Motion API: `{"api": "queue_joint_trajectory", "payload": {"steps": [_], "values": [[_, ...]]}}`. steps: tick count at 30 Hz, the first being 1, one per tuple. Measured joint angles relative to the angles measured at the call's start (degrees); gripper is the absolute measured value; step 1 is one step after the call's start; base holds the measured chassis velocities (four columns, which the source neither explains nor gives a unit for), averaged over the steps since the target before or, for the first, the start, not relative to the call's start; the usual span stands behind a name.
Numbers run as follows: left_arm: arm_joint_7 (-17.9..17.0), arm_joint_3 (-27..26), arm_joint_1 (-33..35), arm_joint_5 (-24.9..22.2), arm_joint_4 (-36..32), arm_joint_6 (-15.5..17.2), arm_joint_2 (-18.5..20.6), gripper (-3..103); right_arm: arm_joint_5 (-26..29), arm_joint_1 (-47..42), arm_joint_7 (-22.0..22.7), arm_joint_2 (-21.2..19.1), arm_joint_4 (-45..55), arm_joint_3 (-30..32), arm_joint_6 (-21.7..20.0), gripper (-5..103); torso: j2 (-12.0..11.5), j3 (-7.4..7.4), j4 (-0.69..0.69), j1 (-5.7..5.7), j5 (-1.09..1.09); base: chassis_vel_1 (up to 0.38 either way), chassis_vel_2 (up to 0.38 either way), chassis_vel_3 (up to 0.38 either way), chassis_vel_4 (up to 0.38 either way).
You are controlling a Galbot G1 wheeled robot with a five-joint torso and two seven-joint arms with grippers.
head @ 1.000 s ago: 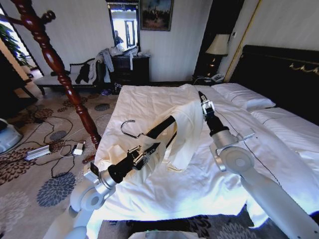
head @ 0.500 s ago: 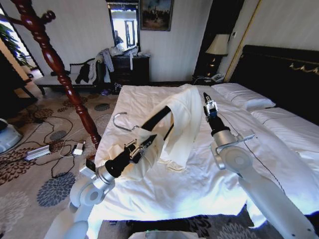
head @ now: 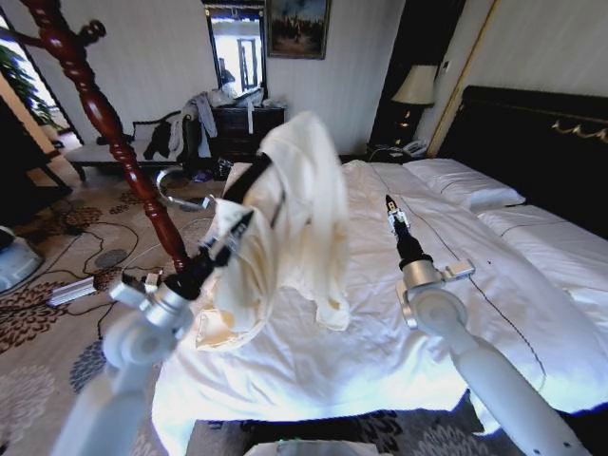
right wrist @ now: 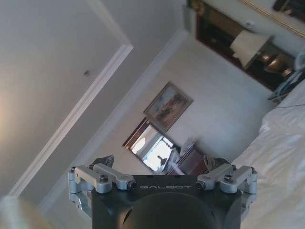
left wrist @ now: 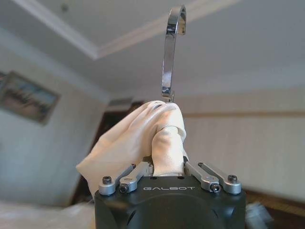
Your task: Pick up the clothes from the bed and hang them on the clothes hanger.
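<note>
The cream clothes [head: 306, 204] hang in the air, draped over the black clothes hanger [head: 250, 179], whose silver hook [head: 177, 196] points toward the wooden stand. My left gripper [head: 231, 235] is raised above the bed's left side and shut on the hanger through the cloth. In the left wrist view the gripper [left wrist: 167, 164] pinches cream cloth [left wrist: 136, 138] just below the upright hook [left wrist: 170, 47]. My right gripper [head: 392, 211] hovers over the white bed [head: 399, 323], apart from the garment. In the right wrist view the right gripper [right wrist: 160, 163] stands open with nothing in it.
A dark red wooden coat stand [head: 106, 119] rises left of the bed, close to the hook. Cables and a power strip [head: 81, 290] lie on the patterned carpet. A bench with a clothes heap [head: 185, 128] and a dresser stand at the far wall. A lamp [head: 415, 85] stands by the dark headboard [head: 532, 128].
My left arm has lifted the hanger and the garment off the duvet, up and to the left toward the stand. The right gripper has stayed over the bed, slightly lower.
</note>
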Motion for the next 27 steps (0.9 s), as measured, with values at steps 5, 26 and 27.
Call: {"api": "queue_joint_trajectory", "payload": {"steps": [5, 26, 27], "values": [[-5.8, 1.3, -6.5, -7.2, 4.5, 0.4, 11.8, 18, -1.0, -1.0, -0.9, -0.5, 1.4, -0.3, -0.6, 100, 0.0, 0.0, 0.0, 0.0, 0.04, 0.0, 0.0, 0.0, 0.0], [-14.5, 4.2, -24.2, -25.5, 29.6, 11.0, 40.9, 18, -3.7, 0.6, -8.5, -2.0, 1.3, -4.3, -1.7, 100, 0.0, 0.0, 0.02, 0.01, 0.01, 0.0, 0.0, 0.0, 0.0], [-14.6, 4.3, -24.9, -25.5, 30.8, 12.4, 41.6, 18, -3.7, 0.7, -9.6, -1.9, 1.4, -4.4, -1.7, 100, 0.0, -0.01, 0.03, 0.0, 0.01, 0.0, 0.0, 0.0, 0.0]]}}
